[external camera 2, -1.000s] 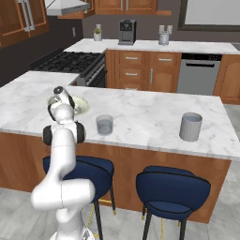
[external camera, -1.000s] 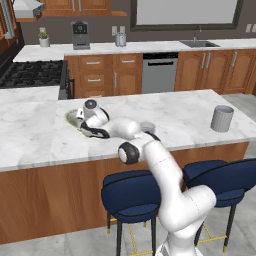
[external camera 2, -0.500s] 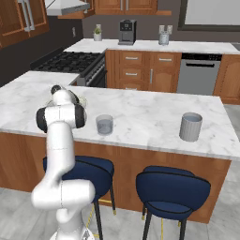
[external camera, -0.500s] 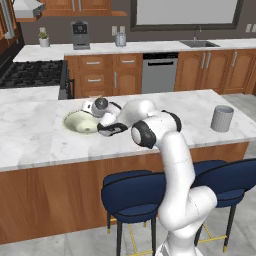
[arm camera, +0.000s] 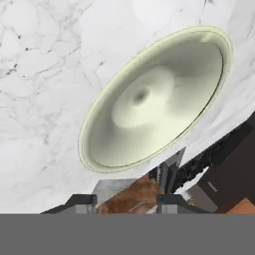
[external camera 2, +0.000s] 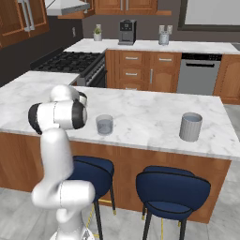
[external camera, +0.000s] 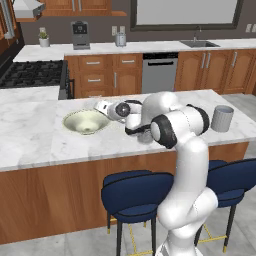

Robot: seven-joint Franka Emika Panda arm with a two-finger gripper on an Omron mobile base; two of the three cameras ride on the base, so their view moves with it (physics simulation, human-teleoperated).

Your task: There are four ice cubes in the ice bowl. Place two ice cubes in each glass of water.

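On the marble island counter (external camera: 30,145), all places reckoned from the ice bowl (external camera: 86,121):

- Ice bowl: wide, round, cream-green, mouth up. Being round, it has no long axis. No ice cubes lie in its hollow.
- Gripper (external camera: 101,105): just above the bowl's right rim, pointing across and down at the bowl. Its jaws are not fully closed. The hand view shows the fingertips (arm camera: 82,201) apart, with a clear ice cube between them, so a cube looks to be held.
- Near glass of water (external camera 2: 104,124): right of the bowl and close by, upright, long axis vertical, mouth up.
- Far glass of water (external camera: 222,118): well right of the bowl, standing the same way.

Step in hand, as judged: the pick at the bowl and the carry toward a glass.

Next move calls for: swinging right to above the near glass's mouth, centring there, then opening the jaws.
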